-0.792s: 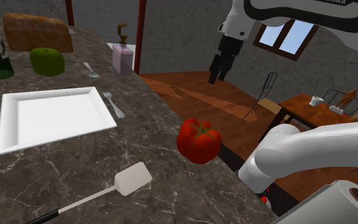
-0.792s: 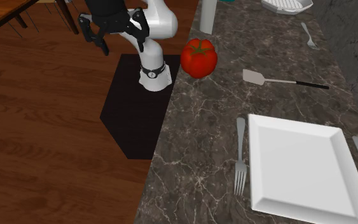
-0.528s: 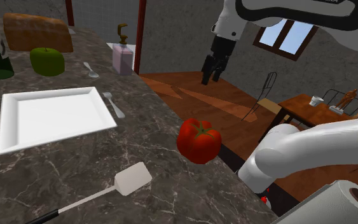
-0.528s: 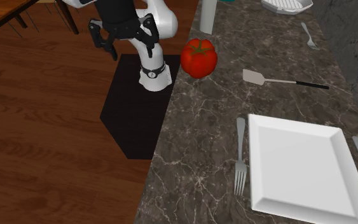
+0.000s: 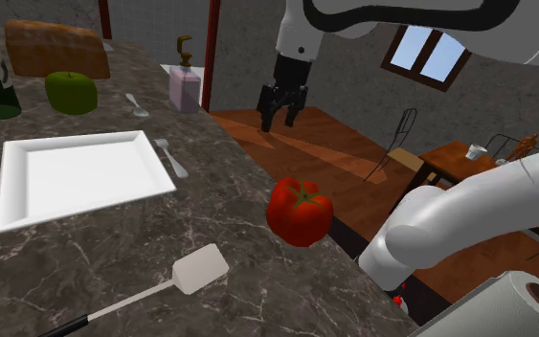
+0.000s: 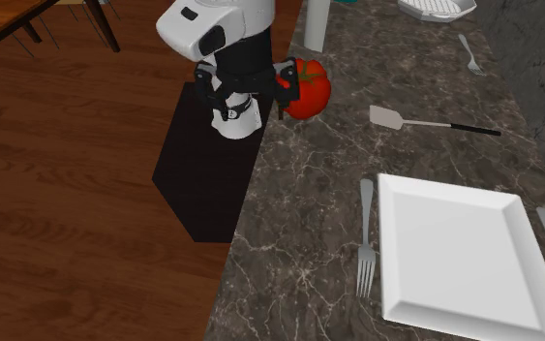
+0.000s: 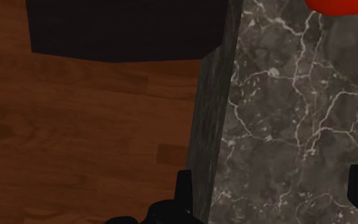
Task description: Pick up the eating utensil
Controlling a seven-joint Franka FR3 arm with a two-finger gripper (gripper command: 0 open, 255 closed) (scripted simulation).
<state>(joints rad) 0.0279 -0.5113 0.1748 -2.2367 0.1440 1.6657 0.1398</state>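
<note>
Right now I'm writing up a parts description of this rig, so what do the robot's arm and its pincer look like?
The arm is glossy white, built of rounded, tube-like links with dark bands at the joints. A white wrist housing carries the pincer, which is all black, with two short, blocky fingers.

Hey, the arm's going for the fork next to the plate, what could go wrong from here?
1. The open gripper hangs over the counter edge near the tomato, which sits close to that edge; a low swing across might knock it off.
2. The fork lies flat, close beside the plate, so a finger may catch the plate's rim or slip off the thin handle.
</note>
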